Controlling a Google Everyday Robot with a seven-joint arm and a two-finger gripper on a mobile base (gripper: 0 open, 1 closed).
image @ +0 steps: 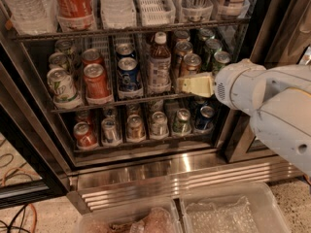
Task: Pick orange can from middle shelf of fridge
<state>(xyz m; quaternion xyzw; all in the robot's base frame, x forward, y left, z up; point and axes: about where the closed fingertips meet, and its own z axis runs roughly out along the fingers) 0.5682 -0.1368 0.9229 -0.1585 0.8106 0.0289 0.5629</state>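
Observation:
The fridge (pixel 160 171) stands open in front of me, with a ribbed steel base. Its middle shelf (pixel 82 103) holds lanes of mixed cans and one white-capped bottle (pixel 159 64). The orange can (pixel 191 63), coppery with a silver lid, stands at the front of its lane, just right of the bottle. Similar cans stand behind it. My gripper (pixel 194 85), cream coloured on a white arm, reaches in from the right. It sits right in front of the orange can's lower half and hides it.
Green cans (pixel 220 60) stand right of the orange can. A blue can (pixel 129 74), red-orange cans (pixel 96 81) and pale cans (pixel 61 85) stand to the left. Smaller cans line the lower rack (pixel 136 128), large bottles the top. Clear bins (pixel 233 212) lie on the floor.

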